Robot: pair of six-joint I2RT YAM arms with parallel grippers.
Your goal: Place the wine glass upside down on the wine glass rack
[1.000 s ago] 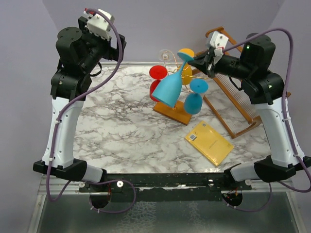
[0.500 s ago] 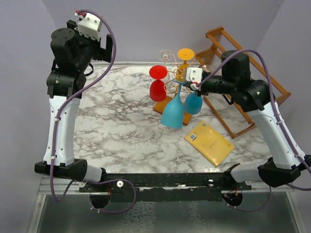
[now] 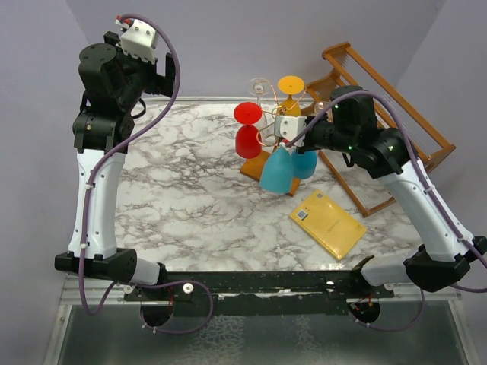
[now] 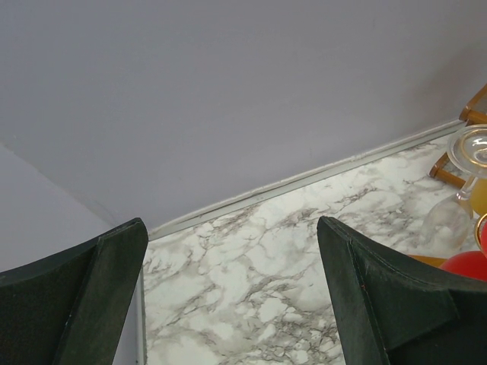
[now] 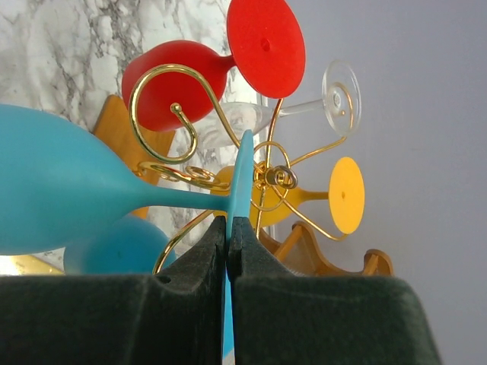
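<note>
My right gripper point(image 3: 289, 141) is shut on the foot disc of a blue wine glass point(image 3: 275, 172). The glass hangs bowl down beside the gold wire rack point(image 3: 268, 135), over its orange-brown base point(image 3: 254, 164). In the right wrist view the pads point(image 5: 205, 262) pinch the edge-on blue foot point(image 5: 242, 179). Its stem lies next to a gold spiral arm point(image 5: 163, 73) and the bowl point(image 5: 61, 190) is at the left. Red point(image 3: 247, 141), yellow point(image 3: 291, 84), clear point(image 3: 260, 84) and another blue glass point(image 3: 306, 163) hang on the rack. My left gripper point(image 3: 164, 73) is open and empty, raised at the far left.
A larger brown wooden slatted rack point(image 3: 384, 114) stands at the back right, just behind my right arm. A yellow book point(image 3: 329, 223) lies on the marble table point(image 3: 183, 198) at the front right. The left wrist view shows marble table point(image 4: 243, 274) and the back wall.
My right gripper has swung the blue glass from tilted high to hanging bowl down, then moved it closer to the rack. The left arm shifted slightly, then stayed still.
</note>
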